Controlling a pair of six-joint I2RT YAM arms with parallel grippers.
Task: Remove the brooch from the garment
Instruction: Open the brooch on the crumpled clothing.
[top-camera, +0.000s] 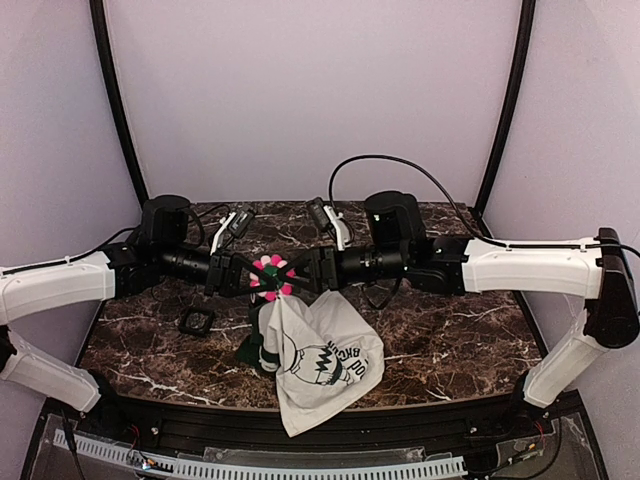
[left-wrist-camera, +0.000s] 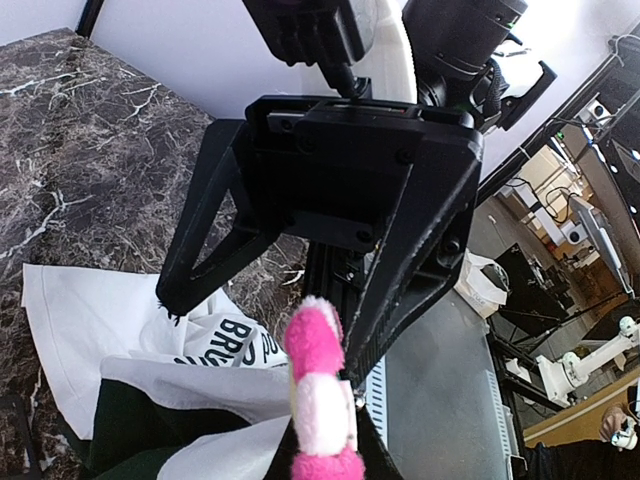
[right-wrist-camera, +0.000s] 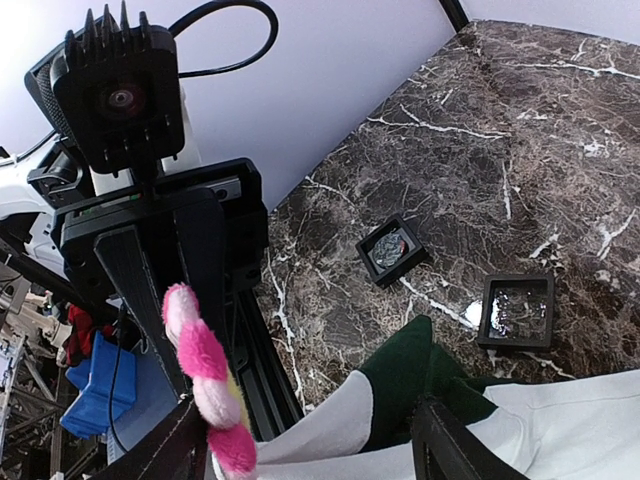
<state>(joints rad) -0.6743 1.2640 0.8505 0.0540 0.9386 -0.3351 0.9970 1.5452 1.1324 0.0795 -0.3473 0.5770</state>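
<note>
The brooch (top-camera: 270, 272), a fuzzy flower with pink and white petals, hangs in the air above the marble table between my two grippers. My left gripper (top-camera: 255, 275) is shut on it. In the left wrist view the brooch (left-wrist-camera: 318, 390) stands edge-on, rising from the left gripper (left-wrist-camera: 325, 462). The garment (top-camera: 320, 360), a white T-shirt with black print and dark green trim, hangs from the brooch down to the table. My right gripper (top-camera: 297, 283) faces the left one with its jaws wide. It straddles the cloth (right-wrist-camera: 330, 435), one finger beside the brooch (right-wrist-camera: 205, 370).
A small black square frame (top-camera: 196, 320) lies on the table (top-camera: 450, 320) left of the shirt. The right wrist view shows two such frames (right-wrist-camera: 392, 248) (right-wrist-camera: 516, 308) beyond the green sleeve (right-wrist-camera: 420, 370). Lilac walls close in the back and sides.
</note>
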